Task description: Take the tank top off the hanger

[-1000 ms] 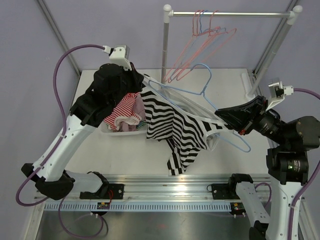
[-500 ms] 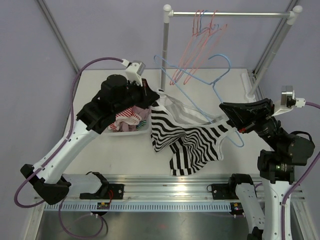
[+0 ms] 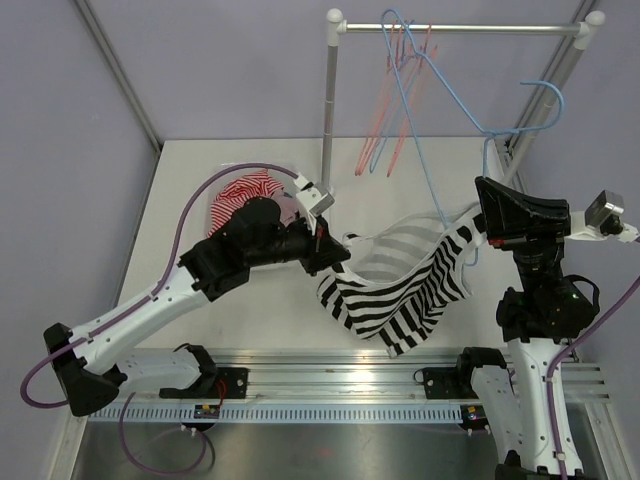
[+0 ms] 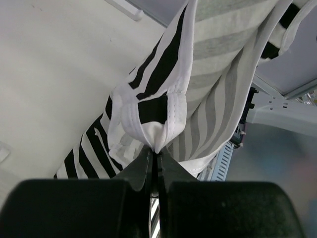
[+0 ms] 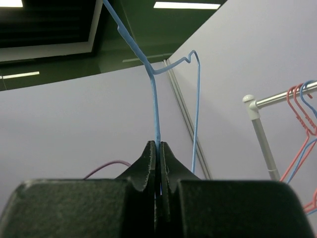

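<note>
Over white table (image 3: pixel 230 165), tank top (image 3: pixel 400 295) stretches sideways, left hand (image 4: pixel 155 151) pinching it, right hand (image 5: pixel 158 146) clamped on hanger tipped on its side.

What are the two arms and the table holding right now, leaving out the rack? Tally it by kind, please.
Black-and-white striped tank top, pinched in the left tool: 1
Blue wire hanger, pinched in the right tool: 1
Red-and-white striped cloth pile on the table: 1
Total: 3

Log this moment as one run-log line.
left end effector: shut on tank top | right end effector: shut on blue hanger | tank top: slung between both
</note>
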`<move>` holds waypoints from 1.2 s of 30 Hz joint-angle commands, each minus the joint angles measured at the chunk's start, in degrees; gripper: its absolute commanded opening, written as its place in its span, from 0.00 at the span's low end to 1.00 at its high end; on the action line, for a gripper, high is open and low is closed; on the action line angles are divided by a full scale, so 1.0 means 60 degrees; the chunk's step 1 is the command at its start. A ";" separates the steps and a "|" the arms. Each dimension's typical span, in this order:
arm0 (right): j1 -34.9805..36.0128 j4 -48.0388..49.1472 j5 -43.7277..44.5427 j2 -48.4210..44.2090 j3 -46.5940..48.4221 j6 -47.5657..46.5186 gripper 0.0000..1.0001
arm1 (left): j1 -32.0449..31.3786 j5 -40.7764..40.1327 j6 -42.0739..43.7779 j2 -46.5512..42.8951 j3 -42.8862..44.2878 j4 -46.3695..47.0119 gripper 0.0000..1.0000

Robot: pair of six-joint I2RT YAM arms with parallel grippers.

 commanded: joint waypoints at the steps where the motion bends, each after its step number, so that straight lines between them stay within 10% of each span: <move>1: 0.0046 0.1041 0.0646 -0.0077 0.0038 -0.0336 0.00 | 0.0000 -0.0055 0.0337 -0.0190 -0.0269 0.0493 0.00; 6: 0.0032 -0.0941 0.2678 -0.0707 -0.0063 -0.2402 0.00 | -0.0058 -0.3159 0.0003 0.0102 -0.0824 -0.0913 0.00; 15: 0.0032 -0.1672 0.4089 -0.0327 0.0562 -0.3896 0.00 | -0.0322 -0.4409 -0.0935 -0.0380 -0.2715 -0.0549 0.00; 36: 0.0032 -1.4840 0.3242 0.1426 0.6555 -0.7311 0.00 | -0.0468 -0.4993 -0.1024 -0.0074 -0.0023 -0.1894 0.09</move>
